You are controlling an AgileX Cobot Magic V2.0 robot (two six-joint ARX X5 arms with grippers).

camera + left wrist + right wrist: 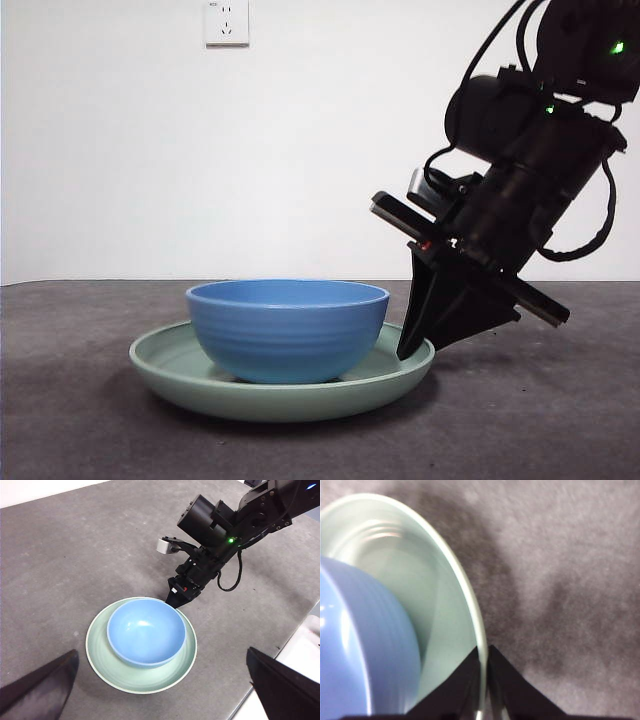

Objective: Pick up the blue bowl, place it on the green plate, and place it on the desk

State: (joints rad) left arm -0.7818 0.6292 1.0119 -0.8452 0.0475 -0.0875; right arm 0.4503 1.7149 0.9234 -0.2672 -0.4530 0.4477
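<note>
The blue bowl (288, 330) sits inside the green plate (280, 400), which lies on the desk (540, 420). My right gripper (408, 348) comes down from the upper right and is shut on the plate's right rim. In the right wrist view its jaws (482, 660) pinch the rim of the plate (435, 600), with the bowl (355, 645) close beside. In the left wrist view the bowl (146, 632), plate (100, 650) and right gripper (174, 600) show from above. My left gripper (161, 652) hangs high above them, open and empty.
A white wall socket (226, 22) is on the back wall. The desk's edge and a white surface beyond it (300, 650) show in the left wrist view. Bare desk (60, 555) lies around the plate.
</note>
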